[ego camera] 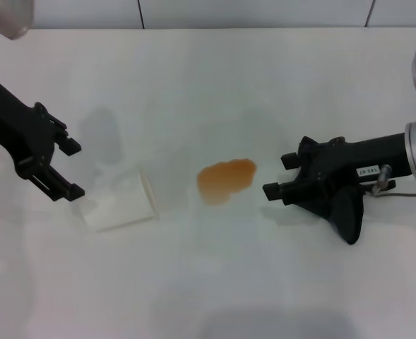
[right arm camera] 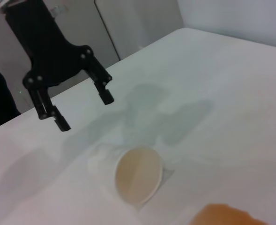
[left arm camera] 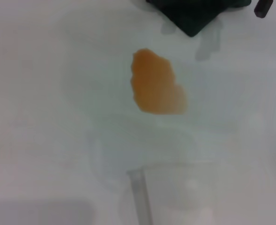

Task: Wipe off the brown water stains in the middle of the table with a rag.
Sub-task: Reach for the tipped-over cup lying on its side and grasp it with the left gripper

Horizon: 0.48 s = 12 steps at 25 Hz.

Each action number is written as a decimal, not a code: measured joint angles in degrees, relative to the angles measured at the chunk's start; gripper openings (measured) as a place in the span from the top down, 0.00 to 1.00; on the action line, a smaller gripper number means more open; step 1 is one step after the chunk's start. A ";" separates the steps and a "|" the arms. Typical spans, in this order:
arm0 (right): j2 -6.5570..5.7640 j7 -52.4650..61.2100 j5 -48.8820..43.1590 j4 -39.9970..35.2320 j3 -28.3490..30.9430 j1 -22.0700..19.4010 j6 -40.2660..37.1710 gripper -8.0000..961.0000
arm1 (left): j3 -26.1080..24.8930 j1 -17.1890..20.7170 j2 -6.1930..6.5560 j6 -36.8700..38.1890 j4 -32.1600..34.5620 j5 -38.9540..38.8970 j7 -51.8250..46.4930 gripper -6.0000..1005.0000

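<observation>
A: Status of the wipe?

B: Not started, as judged from the scene. The brown water stains (ego camera: 226, 179) are seen intact in the middle of the table (ego camera: 208, 85): one orange-brown blotch with lobed edges, no smearing or streaks noted around it.

A: Rag located?

B: The rag (ego camera: 345, 212) is lying on the table off the right side of the stain, near it but not touching. It is not clamped in the right gripper (ego camera: 282, 176); the black cloth is lying below the open jaws. In the left wrist view its pointed fold (left arm camera: 194, 16) is seen beyond the far edge of the blotch (left arm camera: 155, 89), with clear white surface between.

A: Left arm?

B: The left gripper (ego camera: 63, 169) is held over the left side of the table, fingers apart, nothing gripped. It is confirmed in the right wrist view (right arm camera: 81, 110), hovering above the surface, shadow cast below.

A: Anything else on the table?

B: A white cup (ego camera: 119, 200) is lying on its side between the left gripper and the stain, tan inside visible (right arm camera: 138, 174). It is not touched by either gripper.

A: Remaining work?

B: All of it, by estimate: the rag is to be picked up, lowered onto the blotch and dragged across until no brown is left.
</observation>
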 joint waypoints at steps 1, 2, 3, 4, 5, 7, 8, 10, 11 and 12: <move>0.00 0.00 0.02 0.05 -0.14 0.00 0.01 0.18 | 0.02 0.00 -0.21 -0.22 -0.13 0.06 0.05 0.16; 0.00 0.00 0.04 0.11 -0.27 -0.01 0.02 0.18 | 0.04 -0.01 -0.43 -0.44 -0.34 0.20 0.09 0.16; 0.00 0.00 0.06 0.16 -0.40 -0.02 0.02 0.18 | 0.04 -0.01 -0.43 -0.44 -0.34 0.20 0.09 0.16; 0.00 0.00 0.07 0.19 -0.49 -0.02 0.00 0.18 | 0.08 -0.06 -0.72 -0.74 -0.59 0.44 0.15 0.16; 0.00 0.00 0.07 0.19 -0.57 -0.03 -0.03 0.18 | 0.36 -0.15 -1.25 -1.30 -0.86 0.82 0.20 0.16; 0.00 0.00 0.08 0.19 -0.75 -0.02 -0.08 0.18 | 0.82 -0.19 -1.61 -1.76 -0.87 0.95 0.24 0.16; 0.00 0.00 0.08 0.19 -0.89 0.00 -0.10 0.18 | 1.37 -0.19 -2.00 -2.26 -0.98 1.06 0.28 0.16; 0.00 0.00 0.08 0.19 -1.19 0.07 -0.11 0.18 | 1.67 -0.22 -2.32 -2.73 -1.30 1.33 0.30 0.16; 0.00 0.00 0.08 0.19 -1.30 0.10 -0.12 0.18 | 1.78 -0.23 -2.52 -2.97 -1.57 1.53 0.33 0.16; 0.01 0.00 0.08 0.19 -1.46 0.11 -0.12 0.18 | 1.87 -0.26 -2.71 -3.32 -1.83 1.67 0.33 0.16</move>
